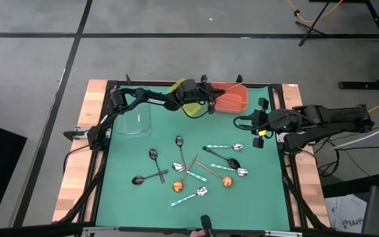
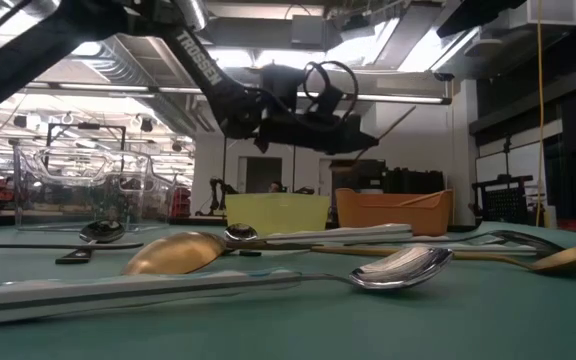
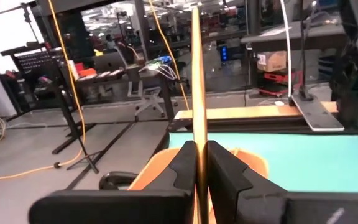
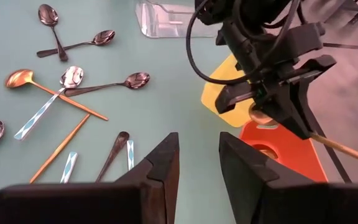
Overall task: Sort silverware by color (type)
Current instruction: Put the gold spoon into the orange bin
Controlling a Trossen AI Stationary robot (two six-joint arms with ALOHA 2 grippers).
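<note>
My left gripper (image 1: 210, 99) hangs over the far middle of the mat, above the orange bin (image 1: 232, 100), and is shut on a copper-gold spoon (image 3: 196, 74). My right gripper (image 4: 199, 146) waits open near the table's right edge (image 1: 256, 126), touching nothing. Another copper-gold spoon is already in the orange bin. The rest of the spoons lie flat on the green mat: black ones (image 1: 153, 155), silver ones with pale teal handles (image 1: 222, 147) and copper-gold ones (image 1: 176, 186). In the low view a copper-gold spoon bowl (image 2: 173, 253) and a silver one (image 2: 398, 268) lie close to the camera. My left gripper pinches the copper-gold spoon's slim handle (image 3: 197, 140) between its two fingers (image 3: 229, 171). The handle runs along the fingers and sticks out ahead of them (image 4: 344, 151). The spoon is lifted clear above the orange bin (image 4: 278, 155).
Three bins stand along the mat's far edge: a clear one (image 1: 135, 122) at the left, a yellow one (image 1: 184, 107) in the middle, the orange one at the right. A wooden border and black frame (image 1: 285, 164) ring the mat. Loose spoons cover the mat's middle.
</note>
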